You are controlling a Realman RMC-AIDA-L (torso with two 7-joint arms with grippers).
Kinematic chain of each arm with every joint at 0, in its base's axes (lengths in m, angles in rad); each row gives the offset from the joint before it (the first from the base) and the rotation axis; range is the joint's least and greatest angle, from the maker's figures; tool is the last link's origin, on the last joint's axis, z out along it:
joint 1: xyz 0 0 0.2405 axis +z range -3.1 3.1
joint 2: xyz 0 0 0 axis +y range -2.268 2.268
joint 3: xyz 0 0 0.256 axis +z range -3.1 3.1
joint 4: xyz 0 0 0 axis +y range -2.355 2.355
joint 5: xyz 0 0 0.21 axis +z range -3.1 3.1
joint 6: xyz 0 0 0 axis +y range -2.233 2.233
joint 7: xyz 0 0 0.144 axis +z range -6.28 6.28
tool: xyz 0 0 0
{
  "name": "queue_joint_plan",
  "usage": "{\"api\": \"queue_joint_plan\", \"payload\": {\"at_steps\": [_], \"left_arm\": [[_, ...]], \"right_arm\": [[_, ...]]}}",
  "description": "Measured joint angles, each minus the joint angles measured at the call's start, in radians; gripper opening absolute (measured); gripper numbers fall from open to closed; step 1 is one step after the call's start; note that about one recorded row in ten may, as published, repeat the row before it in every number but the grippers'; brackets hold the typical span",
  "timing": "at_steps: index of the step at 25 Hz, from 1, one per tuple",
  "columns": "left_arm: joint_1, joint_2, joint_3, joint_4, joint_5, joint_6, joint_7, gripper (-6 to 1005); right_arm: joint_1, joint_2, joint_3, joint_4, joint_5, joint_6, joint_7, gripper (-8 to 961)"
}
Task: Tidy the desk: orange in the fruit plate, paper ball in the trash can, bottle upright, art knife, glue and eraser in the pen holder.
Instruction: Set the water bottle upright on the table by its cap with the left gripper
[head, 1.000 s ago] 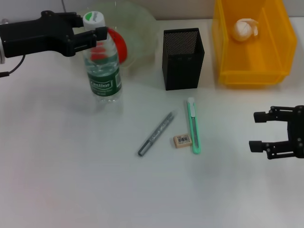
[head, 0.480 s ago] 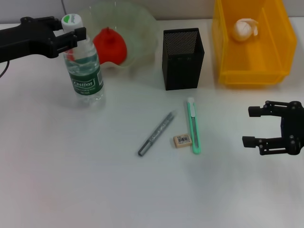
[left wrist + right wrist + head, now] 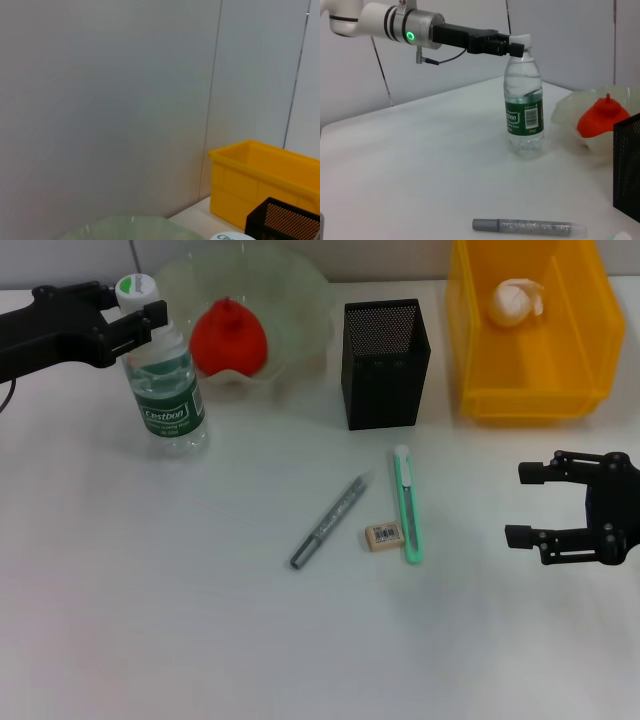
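Observation:
The clear bottle [image 3: 162,385] [image 3: 523,115] with a green label stands upright at the table's left. My left gripper [image 3: 140,312] [image 3: 514,48] is shut on its neck just under the white cap. The orange [image 3: 228,335] [image 3: 600,117] lies in the translucent fruit plate [image 3: 300,300]. The paper ball [image 3: 515,300] sits in the yellow trash can [image 3: 530,390]. In front of the black mesh pen holder [image 3: 386,362] lie the green art knife [image 3: 408,505], the silver glue stick [image 3: 330,522] [image 3: 530,227] and the small eraser [image 3: 384,535]. My right gripper [image 3: 516,505] hovers open, to the right of them.
The left wrist view shows mostly the grey wall, with the trash can [image 3: 270,175], the pen holder's [image 3: 290,220] corner and the plate's rim [image 3: 130,225] low down. White tabletop spreads across the front.
My left gripper has carried the upright bottle leftward and a little back, away from the plate. The right gripper has drifted slightly left, still open.

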Motion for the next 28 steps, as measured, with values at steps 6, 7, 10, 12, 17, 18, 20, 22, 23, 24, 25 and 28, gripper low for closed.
{"api": "queue_joint_plan", "payload": {"at_steps": [6,7,10,12,17,18,20,22,23,24,25,28], "left_arm": [[0.0,-0.001,0.0,-0.025,-0.007,-0.029,0.031,441],[-0.001,-0.001,0.001,-0.029,-0.008,-0.035,0.035,441],[-0.005,-0.002,0.001,-0.042,-0.009,-0.044,0.041,442],[-0.008,-0.001,0.001,-0.047,-0.009,-0.048,0.041,442],[-0.01,-0.001,0.001,-0.05,-0.01,-0.059,0.051,444],[-0.01,-0.002,0.001,-0.05,-0.012,-0.06,0.053,444],[-0.01,-0.002,0.001,-0.051,-0.019,-0.062,0.053,444],[-0.01,-0.002,0.001,-0.051,-0.022,-0.064,0.054,445],[-0.01,-0.002,0.002,-0.051,-0.024,-0.064,0.054,445],[-0.01,-0.003,0.004,-0.051,-0.024,-0.064,0.055,462],[-0.01,-0.003,0.005,-0.051,-0.024,-0.064,0.056,478],[-0.01,-0.003,0.008,-0.051,-0.024,-0.062,0.068,529]], "right_arm": [[0.003,0.0,0.0,0.0,0.0,0.001,0.0,777],[0.003,0.0,0.0,0.0,0.0,0.001,-0.001,777],[0.005,-0.001,0.0,0.0,0.0,0.001,-0.001,776],[0.005,-0.002,0.0,0.0,0.0,0.001,-0.001,776],[0.005,-0.004,0.0,0.0,0.0,0.003,-0.001,775],[0.005,-0.004,0.0,0.0,0.0,0.003,-0.001,775],[0.006,-0.005,0.0,0.0,0.0,0.004,-0.001,774],[0.006,-0.005,0.0,0.0,0.0,0.006,-0.001,774],[0.006,-0.005,0.0,0.0,0.0,0.008,-0.001,773],[0.006,-0.005,0.0,0.0,0.0,0.01,-0.001,773],[0.006,-0.005,0.0,0.001,0.0,0.012,-0.001,773],[0.007,-0.006,0.0,0.005,0.0,0.014,-0.001,772]]}}
